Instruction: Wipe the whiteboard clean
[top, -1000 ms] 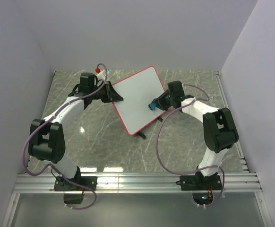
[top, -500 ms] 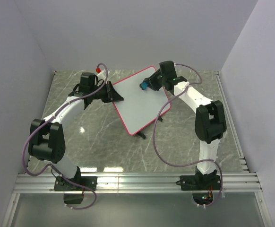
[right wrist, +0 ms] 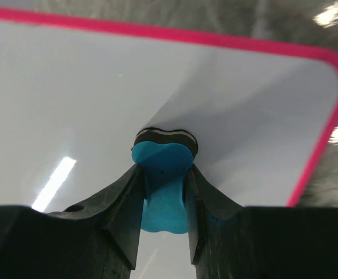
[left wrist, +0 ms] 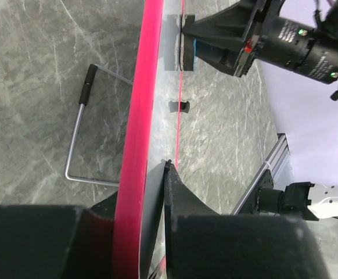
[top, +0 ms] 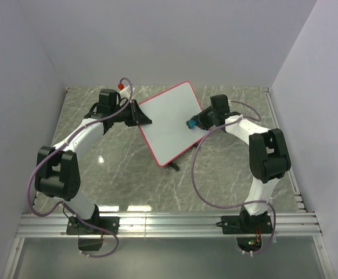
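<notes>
- Top view: the rectangular white whiteboard with the pink-red rim and rounded corners (top: 169, 125) is sitting over the middle of the grey-green marbled table (top: 122, 168), turned so that its corners are pointing near and far.
- The left gripper (top: 136, 114) is clamping the board's left edge, jaws clenched on the rim.
- The right gripper (top: 192, 124) is reaching in from the right and gripping a small blue eraser (top: 189, 124), which is lying against the white face near the right edge.
- A small black foot (top: 173, 167) is showing just below the board's near corner.
- A purple cable (top: 195, 180) is looping from each arm down toward its base.
- Left wrist view: the board is appearing edge-on, its pink rim running up between the two black fingers (left wrist: 178, 195), which are pinching it.
- A bent wire stand with a black sleeve (left wrist: 76, 139) is lying on the marble to the left of the rim, and a black clip (left wrist: 180, 106) is showing on the other side.
- The eraser's flat end is touching the board at the top of this view.
- Right wrist view: the fingers are squeezing the blue eraser from both sides, and its dark felt pad (right wrist: 164, 137) is pressing on the white surface, close to a rounded corner of the rim.
- The white face is looking free of marks here.
</notes>
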Motion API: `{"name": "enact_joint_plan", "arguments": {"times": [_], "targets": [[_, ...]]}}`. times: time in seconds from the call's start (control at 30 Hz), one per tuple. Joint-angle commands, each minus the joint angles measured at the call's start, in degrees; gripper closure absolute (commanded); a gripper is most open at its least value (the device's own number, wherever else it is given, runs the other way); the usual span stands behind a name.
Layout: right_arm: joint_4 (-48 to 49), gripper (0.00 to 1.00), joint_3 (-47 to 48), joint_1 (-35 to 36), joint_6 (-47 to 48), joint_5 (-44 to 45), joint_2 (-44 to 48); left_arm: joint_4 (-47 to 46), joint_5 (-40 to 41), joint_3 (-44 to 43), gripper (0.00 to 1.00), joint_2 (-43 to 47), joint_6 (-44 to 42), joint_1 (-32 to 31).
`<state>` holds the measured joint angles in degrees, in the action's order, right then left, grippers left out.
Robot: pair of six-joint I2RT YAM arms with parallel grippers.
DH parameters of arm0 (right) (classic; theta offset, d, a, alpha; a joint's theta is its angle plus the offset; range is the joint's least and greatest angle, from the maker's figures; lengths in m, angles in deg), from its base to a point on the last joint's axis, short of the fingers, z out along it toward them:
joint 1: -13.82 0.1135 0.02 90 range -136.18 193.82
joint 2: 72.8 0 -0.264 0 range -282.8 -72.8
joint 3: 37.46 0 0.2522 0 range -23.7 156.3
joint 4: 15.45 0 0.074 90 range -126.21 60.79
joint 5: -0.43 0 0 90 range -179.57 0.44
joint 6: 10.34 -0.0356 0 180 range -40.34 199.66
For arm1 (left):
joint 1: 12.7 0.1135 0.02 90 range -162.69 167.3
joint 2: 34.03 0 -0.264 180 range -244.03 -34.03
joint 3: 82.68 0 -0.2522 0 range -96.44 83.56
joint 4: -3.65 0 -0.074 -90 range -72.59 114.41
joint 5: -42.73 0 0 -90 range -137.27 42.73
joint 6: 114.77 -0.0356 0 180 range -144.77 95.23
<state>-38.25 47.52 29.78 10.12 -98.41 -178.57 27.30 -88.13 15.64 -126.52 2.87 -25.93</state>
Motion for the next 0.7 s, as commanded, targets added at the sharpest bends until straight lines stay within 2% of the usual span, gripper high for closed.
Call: {"name": "enact_joint_plan", "arguments": {"times": [0.0, 0.2, 0.3, 0.47, 0.53, 0.57, 0.67], "targets": [[-1.17, 1.0, -2.84, -0.58, 1.95, 1.37, 1.8, 6.99, -0.01, -0.37, 1.0, -0.5, -6.37, -2.94], [-4.12, 1.0, -1.09, -0.76, 3.09, 1.45, 2.5, 7.6, 0.6, -0.37, 1.0, -0.33, -6.89, -2.94], [-11.49, 1.0, 2.16, -2.07, 6.51, 5.32, 4.96, 8.83, 2.62, -0.72, 1.0, 0.2, -7.6, -2.94], [-19.17, 0.98, 3.4, -5.15, 17.84, 8.48, 9.88, 9.27, 6.49, 0.24, 1.0, 2.13, -9.09, -2.94], [-20.23, 0.83, 0.43, -6.99, 20.13, 8.75, 11.99, 9.01, 7.9, 0.94, 1.0, 3.01, -9.44, -2.94], [-20.23, 0.56, -0.89, -7.52, 20.49, 8.75, 14.52, 9.09, 8.69, 1.56, 1.0, 3.36, -9.62, -2.94], [-19.09, 0.04, -6.61, -9.45, 21.46, 10.25, 19.62, 8.83, 12.99, 3.05, 1.0, 5.12, -10.15, -2.94]]}}
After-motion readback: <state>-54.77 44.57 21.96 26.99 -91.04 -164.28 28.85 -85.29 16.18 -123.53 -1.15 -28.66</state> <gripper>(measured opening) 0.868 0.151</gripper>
